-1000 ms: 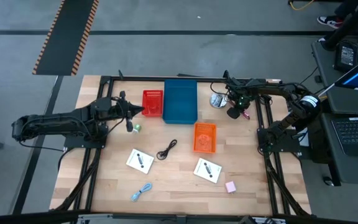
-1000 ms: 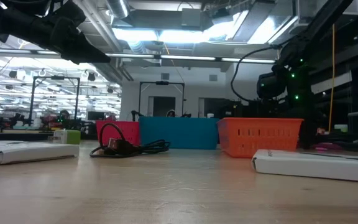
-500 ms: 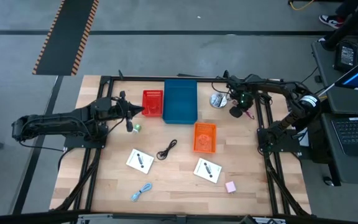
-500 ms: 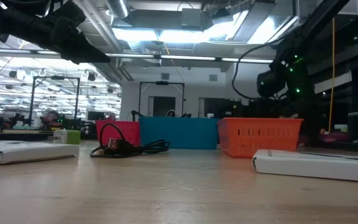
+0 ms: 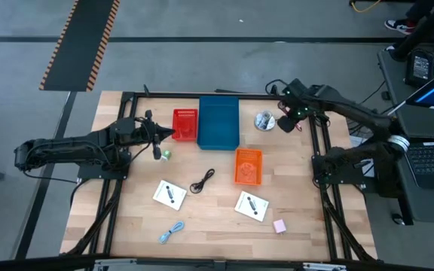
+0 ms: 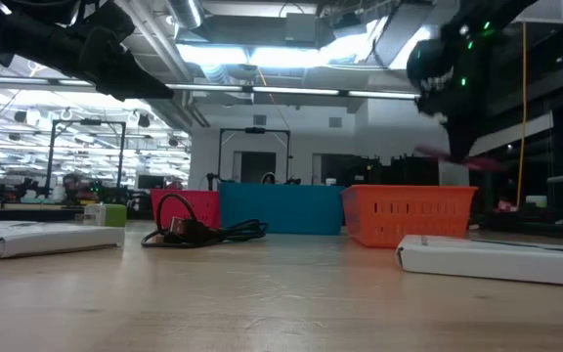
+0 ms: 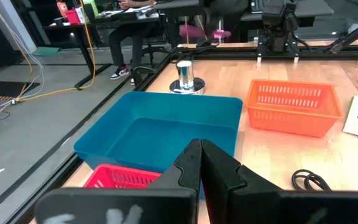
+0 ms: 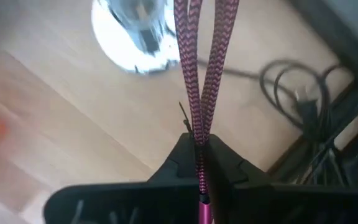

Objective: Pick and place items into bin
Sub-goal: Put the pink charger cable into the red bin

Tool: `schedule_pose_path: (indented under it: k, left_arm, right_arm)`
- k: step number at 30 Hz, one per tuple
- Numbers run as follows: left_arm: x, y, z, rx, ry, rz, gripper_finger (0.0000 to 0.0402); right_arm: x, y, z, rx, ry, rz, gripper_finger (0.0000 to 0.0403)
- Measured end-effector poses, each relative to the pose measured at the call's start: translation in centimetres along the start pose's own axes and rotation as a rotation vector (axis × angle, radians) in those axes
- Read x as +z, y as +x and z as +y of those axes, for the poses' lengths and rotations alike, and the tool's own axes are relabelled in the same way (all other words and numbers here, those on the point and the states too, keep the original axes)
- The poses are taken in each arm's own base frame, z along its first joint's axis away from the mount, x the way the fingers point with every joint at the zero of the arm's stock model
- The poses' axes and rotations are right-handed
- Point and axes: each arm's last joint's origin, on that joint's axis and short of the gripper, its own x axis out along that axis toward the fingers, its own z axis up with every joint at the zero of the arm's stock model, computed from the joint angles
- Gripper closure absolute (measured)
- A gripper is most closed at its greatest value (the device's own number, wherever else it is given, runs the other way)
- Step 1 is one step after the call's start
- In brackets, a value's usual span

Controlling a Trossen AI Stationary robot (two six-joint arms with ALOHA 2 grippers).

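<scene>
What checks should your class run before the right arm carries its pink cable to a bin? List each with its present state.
1. Right gripper shut on the pink cable: ok.
2. Cable lifted off the table: ok; in the low view it hangs in the air.
3. Blue bin has room: ok.
4. Silver disc stands close by the gripper: cannot tell whether the cable clears it.
5. Left gripper shut, waiting by the red basket, out of the way: ok.
</scene>
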Motion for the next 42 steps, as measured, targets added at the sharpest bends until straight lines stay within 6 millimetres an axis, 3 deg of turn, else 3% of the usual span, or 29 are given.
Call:
schedule_pose_path:
  k: [8,14,28,36,42]
  left_arm:
    - [0.0,0.0,0.0,0.000,0.000,0.000,0.0398]
    - [0.0,0.0,0.0,0.000,0.000,0.000,0.0398]
    - [0.4,0.0,-0.2,-0.073,-0.002,-0.046,0.0398]
    - [0.5,0.0,-0.3,-0.121,-0.004,-0.056,0.0398]
    - [0.6,0.0,-0.3,-0.111,-0.003,-0.067,0.0398]
  right_arm:
    - [-0.9,-4.5,3.0,0.097,-0.069,-0.301,0.0403]
    - [-1.0,-5.8,5.8,0.195,-0.180,-0.470,0.0403]
    - [-2.3,-1.6,11.3,0.446,-0.400,-0.885,0.0403]
    - [-3.8,0.9,11.7,0.550,-0.420,-1.067,0.0403]
    - [-4.1,1.2,11.7,0.550,-0.425,-1.092,0.0403]
